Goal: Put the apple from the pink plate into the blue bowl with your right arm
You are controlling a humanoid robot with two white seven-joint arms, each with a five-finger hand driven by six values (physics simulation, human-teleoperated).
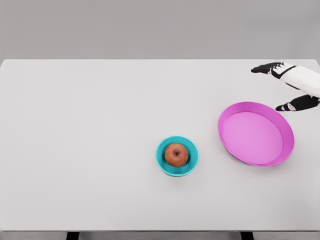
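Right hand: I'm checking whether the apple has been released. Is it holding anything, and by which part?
Nothing is held. The right hand is open above the pink plate, and the apple sits alone in the blue bowl.

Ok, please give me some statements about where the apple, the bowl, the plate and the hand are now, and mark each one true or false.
1. The apple lies in the blue bowl. True.
2. The pink plate holds a second apple. False: the plate holds nothing.
3. The right hand grasps the apple. False: its fingers are spread and hold nothing, near the table's far right corner.
4. The blue bowl stands left of the pink plate, apart from it. True.
5. The left hand rests beside the bowl. False: no left hand is in view.
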